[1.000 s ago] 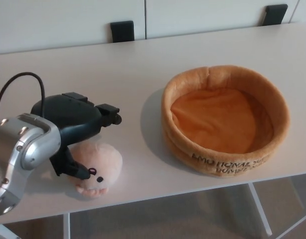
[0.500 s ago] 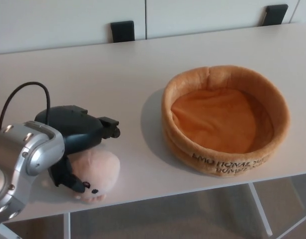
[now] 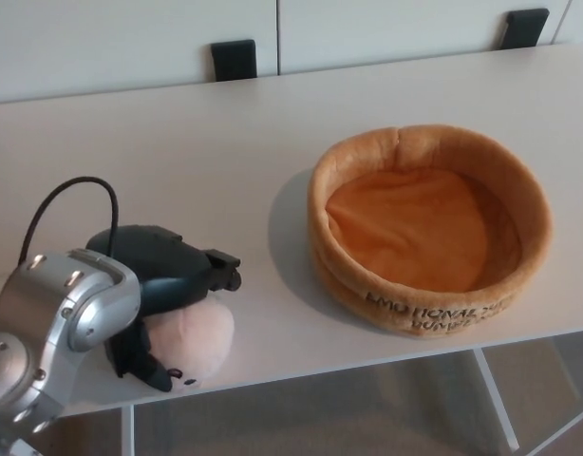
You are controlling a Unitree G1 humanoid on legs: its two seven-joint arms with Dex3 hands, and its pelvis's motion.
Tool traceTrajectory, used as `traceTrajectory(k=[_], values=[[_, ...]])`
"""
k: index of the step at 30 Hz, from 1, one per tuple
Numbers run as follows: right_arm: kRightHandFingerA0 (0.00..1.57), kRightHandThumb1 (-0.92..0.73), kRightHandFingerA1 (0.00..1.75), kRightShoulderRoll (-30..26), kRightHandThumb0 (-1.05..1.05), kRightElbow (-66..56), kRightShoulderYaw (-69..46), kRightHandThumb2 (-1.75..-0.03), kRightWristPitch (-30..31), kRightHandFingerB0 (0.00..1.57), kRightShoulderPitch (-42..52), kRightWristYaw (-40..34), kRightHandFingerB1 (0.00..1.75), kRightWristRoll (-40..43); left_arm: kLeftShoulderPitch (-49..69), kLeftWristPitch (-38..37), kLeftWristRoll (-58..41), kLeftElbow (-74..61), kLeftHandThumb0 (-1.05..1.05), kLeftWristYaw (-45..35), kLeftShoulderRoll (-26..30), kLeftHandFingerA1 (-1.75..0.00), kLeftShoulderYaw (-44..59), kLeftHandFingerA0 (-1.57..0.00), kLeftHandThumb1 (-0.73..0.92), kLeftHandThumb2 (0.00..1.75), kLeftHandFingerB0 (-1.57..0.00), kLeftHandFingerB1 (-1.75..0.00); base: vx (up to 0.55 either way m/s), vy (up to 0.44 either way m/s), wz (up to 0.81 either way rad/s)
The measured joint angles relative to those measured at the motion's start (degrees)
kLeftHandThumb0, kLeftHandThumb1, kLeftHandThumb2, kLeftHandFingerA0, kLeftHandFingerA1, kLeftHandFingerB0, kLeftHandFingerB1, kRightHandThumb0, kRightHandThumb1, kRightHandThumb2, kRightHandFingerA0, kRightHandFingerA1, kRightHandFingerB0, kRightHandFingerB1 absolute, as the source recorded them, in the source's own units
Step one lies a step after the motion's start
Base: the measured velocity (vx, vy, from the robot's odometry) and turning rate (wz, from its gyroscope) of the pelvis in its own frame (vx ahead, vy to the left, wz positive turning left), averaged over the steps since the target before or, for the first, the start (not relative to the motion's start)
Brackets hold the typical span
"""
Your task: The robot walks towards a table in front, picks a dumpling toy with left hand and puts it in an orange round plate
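The pale surface (image 3: pixel 225 142) carried the orange round plate (image 3: pixel 429 228), well to the right of the left hand (image 3: pixel 163 285). That hand came in from the near left, silver wrist behind, lying over the dumpling toy (image 3: pixel 192 337) with fingers clamped around it. The toy sat beneath the hand at the near edge, long axis roughly left-right, face toward the camera.

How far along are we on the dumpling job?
Done: the robot stands at the table. In hand: the left hand is down over the dumpling toy, fingers around it, near the front edge; a firm grip isn't confirmed. Left: lift it and place it in the empty orange plate.
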Motion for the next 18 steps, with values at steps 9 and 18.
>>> traceTrajectory(k=[9,18], values=[[0.61,0.04,1.25,0.0,-0.08,0.0,0.3,-1.36,0.0,0.07,-0.3,-0.1,0.86,-0.1,3.1,-2.1,-0.1,2.8,-0.24,2.8,-1.7,-0.70,0.5,-1.21,0.71,0.63,-1.10,-0.52,0.00,0.000,0.00],[0.68,-0.04,1.31,0.0,-0.23,-0.1,0.4,-1.11,0.0,0.08,-0.3,-0.2,0.90,-0.1,3.7,-8.0,-0.1,8.2,-0.28,11.5,-2.4,-0.94,1.4,-1.19,0.80,0.65,-1.02,-0.61,0.00,0.000,0.00]])
